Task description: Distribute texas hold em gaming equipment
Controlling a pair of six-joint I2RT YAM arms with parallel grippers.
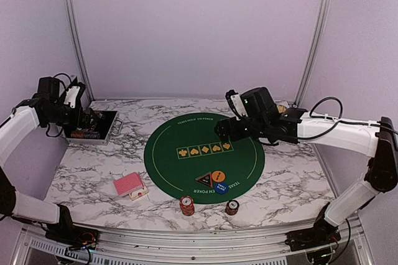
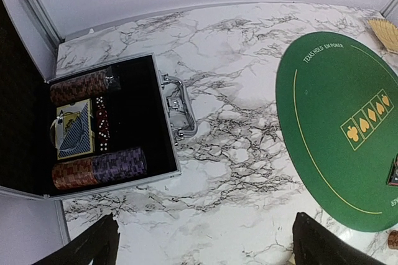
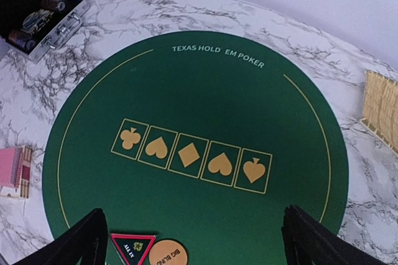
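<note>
The marble bench (image 1: 87, 172) is filling a booth of pale lilac walls (image 1: 199, 28), with a metal rail (image 1: 186, 237) running along its near edge and two slanting posts (image 1: 73, 35) rising at the back. Nearest, two chip stacks are sitting on bare marble just off the green mat (image 1: 186, 134), the left stack (image 1: 186, 204) and the right stack (image 1: 232, 207) standing apart. One pink-backed deck of cards (image 1: 129, 184) is lying left of the mat. Three markers are clustering inside its near rim: a black triangle (image 1: 204, 180), an orange disc (image 1: 218, 176) and a blue disc (image 1: 221, 187). Open marble is stretching on both sides of the mat. The right hand (image 3: 199, 243) is hovering over the mat with its fingers spread wide, gripping nothing. Farther back on the left, the left hand (image 2: 205, 246) is hanging just short of the open case (image 2: 165, 153), fingers likewise apart and empty. The case is holding three chip rolls, dice and a blue-backed deck. A tan tray (image 3: 380, 109) is showing at the far right.
</note>
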